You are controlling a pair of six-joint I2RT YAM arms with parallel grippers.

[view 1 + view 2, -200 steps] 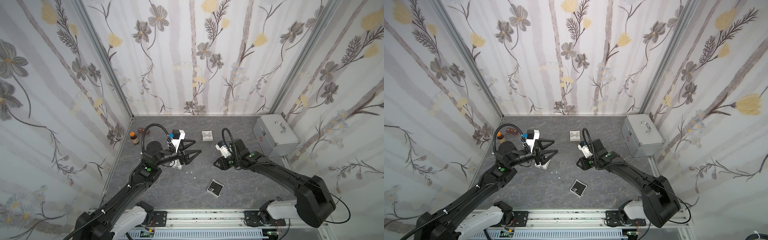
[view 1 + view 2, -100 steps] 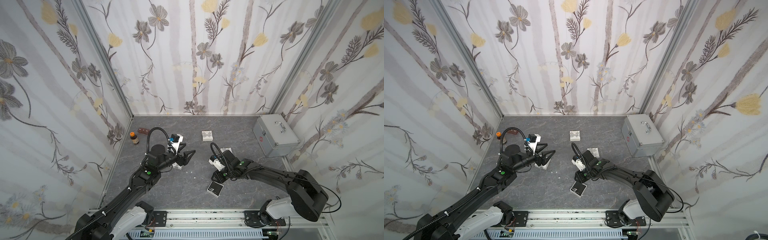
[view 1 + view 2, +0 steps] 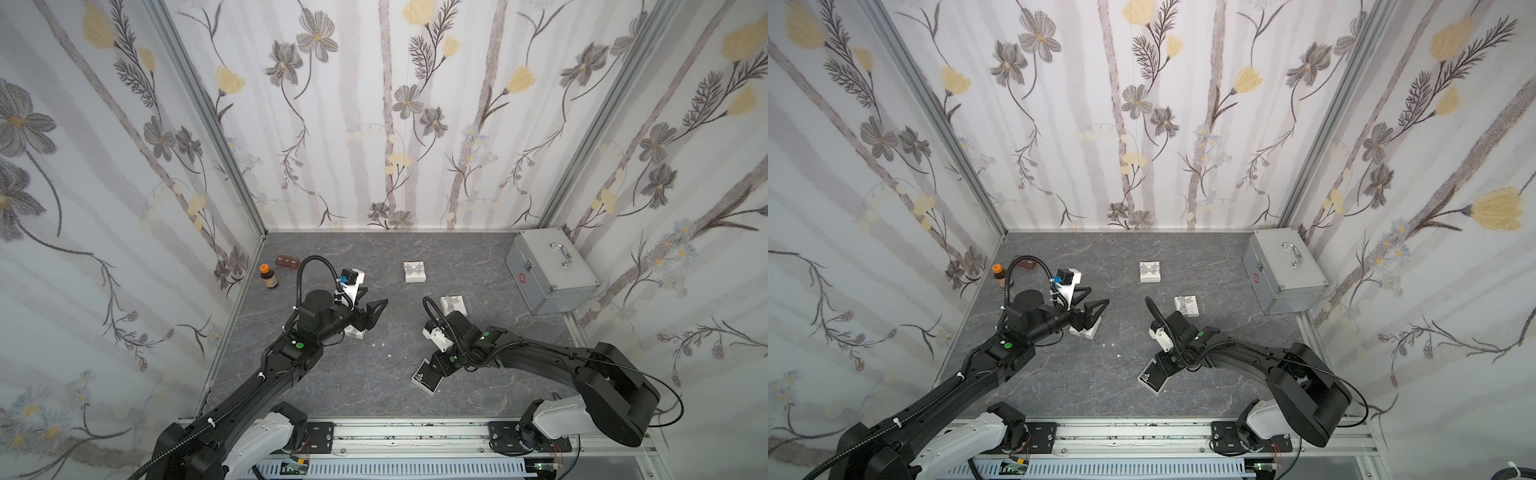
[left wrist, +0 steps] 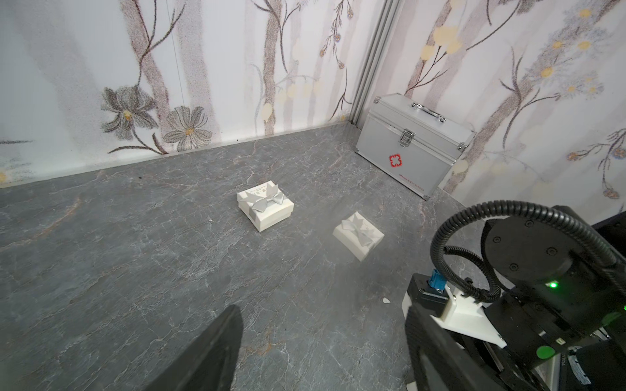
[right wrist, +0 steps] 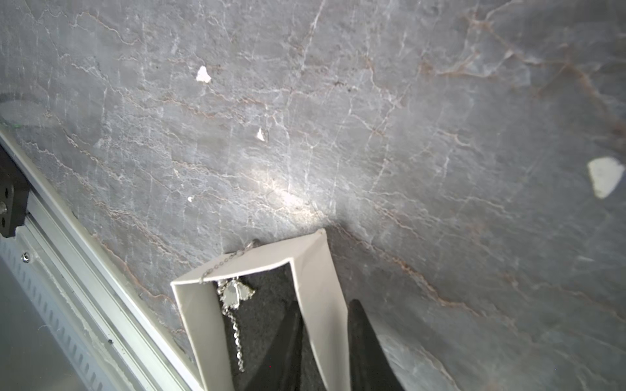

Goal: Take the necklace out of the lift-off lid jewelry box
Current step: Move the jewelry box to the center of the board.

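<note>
Necklace (image 5: 233, 298) sits in jewelry box (image 5: 196, 321); my right claw (image 5: 323, 309) straddles its wall, clamping unclear; left claw (image 3: 376, 296) apart.

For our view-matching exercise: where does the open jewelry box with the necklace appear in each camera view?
Both top views: open jewelry box, front centre of the table, at the right tool.
Left wrist: not in it.
Right wrist: one wall between the tool's fingers.
Shared landmark: the right tool.
</note>
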